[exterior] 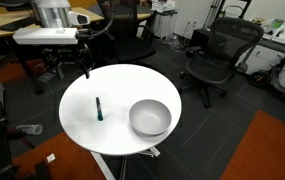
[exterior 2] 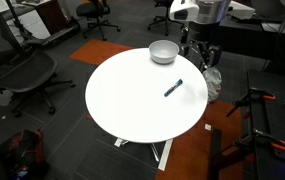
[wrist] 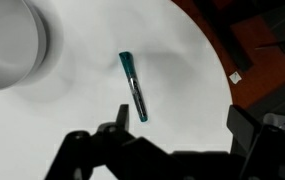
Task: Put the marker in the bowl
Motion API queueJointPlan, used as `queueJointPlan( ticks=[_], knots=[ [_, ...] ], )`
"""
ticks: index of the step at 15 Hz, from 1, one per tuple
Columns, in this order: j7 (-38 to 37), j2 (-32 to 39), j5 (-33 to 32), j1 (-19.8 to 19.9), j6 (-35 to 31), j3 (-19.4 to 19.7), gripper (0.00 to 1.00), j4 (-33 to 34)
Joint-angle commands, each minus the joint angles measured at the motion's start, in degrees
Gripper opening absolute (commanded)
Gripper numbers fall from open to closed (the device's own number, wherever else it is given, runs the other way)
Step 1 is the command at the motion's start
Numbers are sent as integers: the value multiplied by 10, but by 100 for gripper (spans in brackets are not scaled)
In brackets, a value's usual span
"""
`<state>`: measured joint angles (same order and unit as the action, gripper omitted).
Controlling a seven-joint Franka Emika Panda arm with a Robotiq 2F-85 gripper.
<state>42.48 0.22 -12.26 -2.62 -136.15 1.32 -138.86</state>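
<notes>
in the wrist view, the marker (wrist: 134, 86) is seen lying flat on the white round desk (wrist: 182, 60), apart from the bowl (wrist: 12, 40) cut by the frame edge; office chairs (exterior: 217, 50) are shown only in the exterior views. the pincer (wrist: 178, 132) is held wide open, empty, touching nothing. dark carpet (exterior: 222, 125) with an orange patch is laid around.

Round white table (exterior: 122, 90) centre frame; black mesh chair (exterior: 220, 52) upper right; dark carpet (exterior: 232, 115), orange patch (exterior: 277, 150) lower right.
</notes>
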Motion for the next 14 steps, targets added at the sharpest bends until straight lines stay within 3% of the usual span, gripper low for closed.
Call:
queueJointPlan(
  ticks=[1,7,14],
  knots=[
    [82,34,15,20,-14,1,100,25],
    [217,96,70,53,-30,-7,100,57],
    [234,167,71,67,-129,-20,100,58]
  ],
)
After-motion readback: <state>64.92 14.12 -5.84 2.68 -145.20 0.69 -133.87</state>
